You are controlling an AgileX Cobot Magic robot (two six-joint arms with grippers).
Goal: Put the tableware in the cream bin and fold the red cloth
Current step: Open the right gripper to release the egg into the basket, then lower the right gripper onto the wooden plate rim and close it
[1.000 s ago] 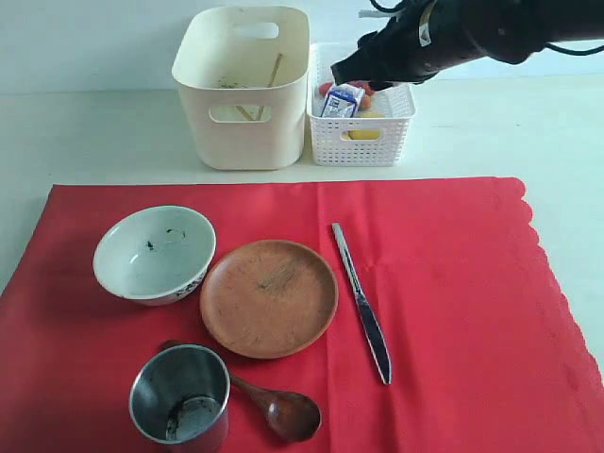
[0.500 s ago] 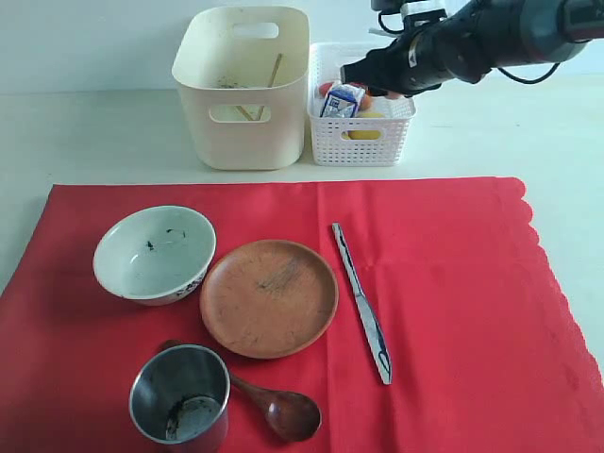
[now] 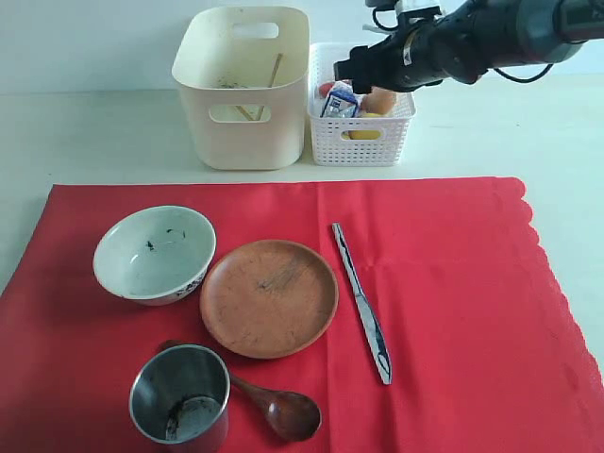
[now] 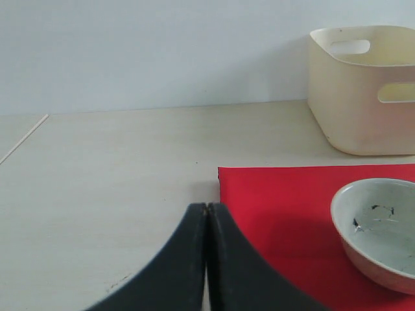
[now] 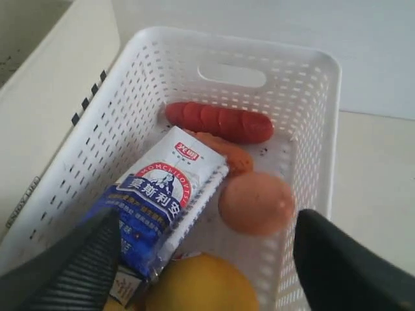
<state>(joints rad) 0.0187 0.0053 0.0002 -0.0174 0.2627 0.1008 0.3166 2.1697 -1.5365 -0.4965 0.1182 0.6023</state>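
right fingers (image 5: 71,265) spread, empty, over white basket (image 3: 359,151) | left fingers (image 4: 188,259) pressed together over tabletop (image 4: 97,168) | bowl (image 3: 154,253), plate (image 3: 269,297), cup (image 3: 180,394), spoon (image 3: 283,411), knife (image 3: 361,302) on flat red cloth (image 3: 453,311) | chopsticks (image 3: 275,71) in cream bin (image 3: 242,132), left of basket

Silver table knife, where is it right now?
In the exterior view the silver table knife lies flat on the red cloth, just right of the brown round plate and apart from it.

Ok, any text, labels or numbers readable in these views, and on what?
"MON...": arched capitals on the milk carton in the white basket; later letters blurred.
Large white Chinese characters on its blue band: too blurred to read.
Small red logo patch above: unreadable.
No other text visible.
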